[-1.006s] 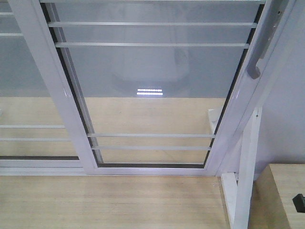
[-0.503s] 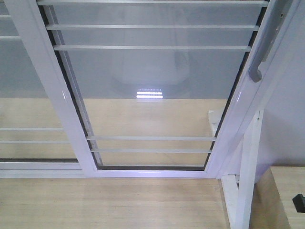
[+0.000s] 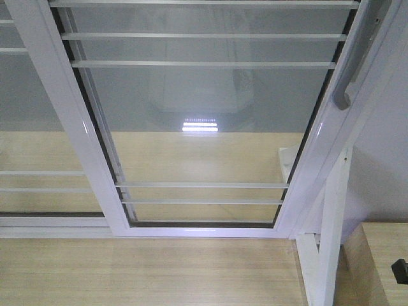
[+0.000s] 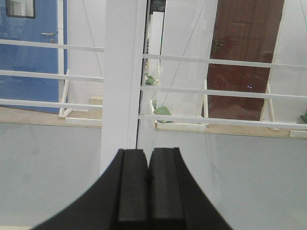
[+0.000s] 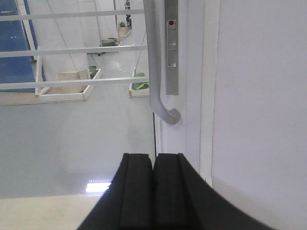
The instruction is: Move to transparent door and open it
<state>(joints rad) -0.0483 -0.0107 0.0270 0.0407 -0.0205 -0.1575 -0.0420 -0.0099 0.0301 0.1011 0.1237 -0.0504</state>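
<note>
Transparent door (image 3: 204, 115) fills the front view and appears closed, its right stile hard by the wall (image 5: 259, 96). It is glass in a white metal frame, probably heavy and stiff and running on a floor track. The pane is slick and fragile, so no pushing on it. The hold point is the curved grey handle (image 5: 154, 62) on the right stile, whose lower curl sits just above the right gripper (image 5: 153, 158). That gripper's fingers are pressed together, holding nothing. The left gripper (image 4: 147, 153) is likewise clenched and empty, facing a white stile (image 4: 122, 81). The gap behind the handle is narrow, with the lock plate (image 5: 171, 48) just beside it. Sliding room lies leftward, across the plain panel (image 3: 38, 127). The slanted post (image 3: 331, 223) crowds the right.
</note>
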